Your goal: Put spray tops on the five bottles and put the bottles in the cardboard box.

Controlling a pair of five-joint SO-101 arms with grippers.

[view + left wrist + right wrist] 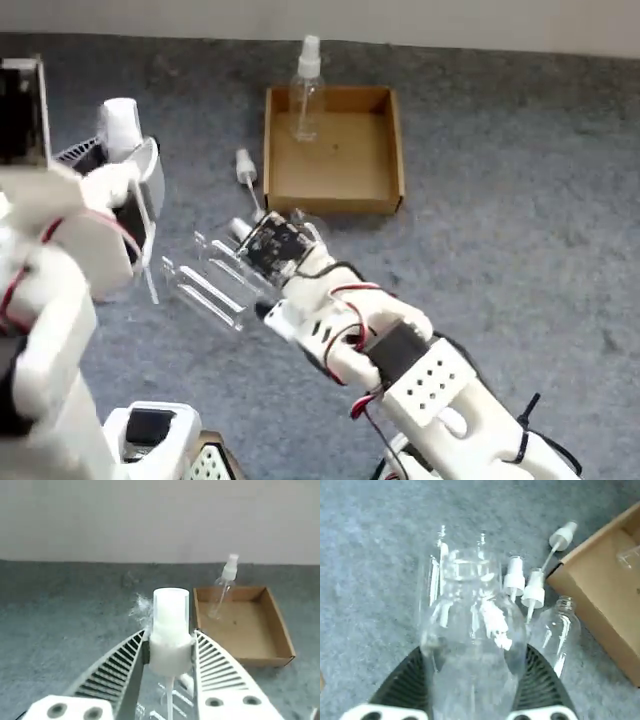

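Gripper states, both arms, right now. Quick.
Left gripper: shut on a spray top.
Right gripper: shut on a clear bottle with no top on it.

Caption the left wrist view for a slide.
Left gripper holds a spray top; a capped bottle stands in the cardboard box.

A cardboard box (335,203) sits open on the grey surface (520,200). One capped bottle (305,100) stands upright in its far left corner, and a loose spray top (245,168) lies just beside its left wall. The left arm's tool (135,150), well left of the box, grips a white spray top (122,122). The right arm stretches in from the lower right, its tool (265,238) just before the box's near wall, over clear bottles (205,285) lying on the surface.
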